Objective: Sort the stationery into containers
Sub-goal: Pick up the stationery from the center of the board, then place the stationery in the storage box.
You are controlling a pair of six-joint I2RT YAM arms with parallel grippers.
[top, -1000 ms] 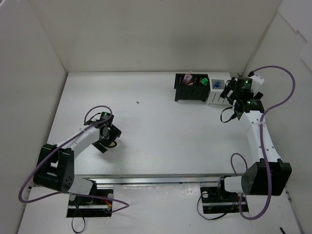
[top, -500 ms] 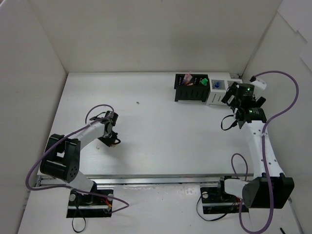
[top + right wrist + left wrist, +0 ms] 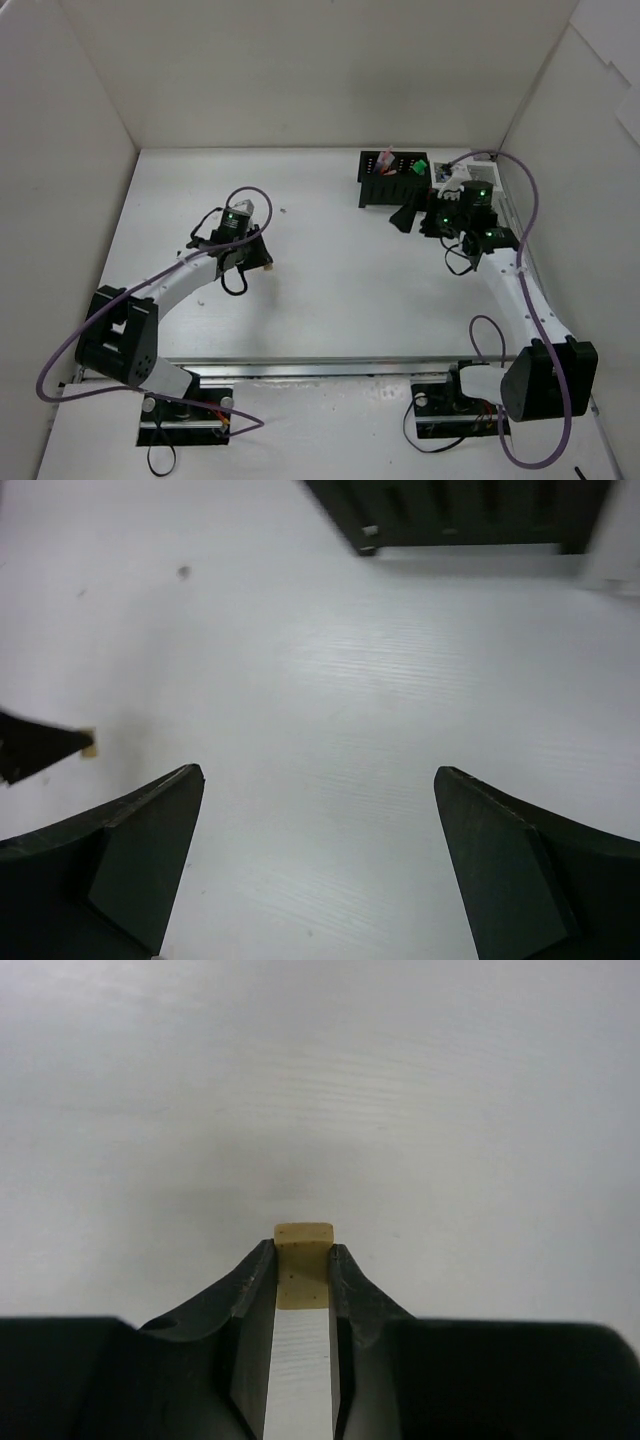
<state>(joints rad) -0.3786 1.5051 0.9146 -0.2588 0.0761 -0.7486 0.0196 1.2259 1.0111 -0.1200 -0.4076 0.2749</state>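
My left gripper [image 3: 303,1250] is shut on a small tan eraser [image 3: 303,1260], which sticks out a little past the fingertips above the bare table. From above, that gripper [image 3: 262,262] hangs left of the table's middle with the eraser [image 3: 268,266] at its tip. My right gripper [image 3: 410,215] is open and holds nothing, just in front of the black organiser [image 3: 393,180]. In the right wrist view its fingers [image 3: 150,830] stand wide apart over bare table, with the organiser [image 3: 470,510] at the top and the eraser [image 3: 89,745] far left.
The organiser holds several pens and highlighters. A white bin [image 3: 441,175] to its right is mostly covered by my right arm. A small dark speck [image 3: 283,210] lies on the table. White walls close in the left, back and right sides.
The left gripper closed on the tan eraser, then rose and moved right and away with it. The right arm swung left from over the white bins to in front of the organiser.
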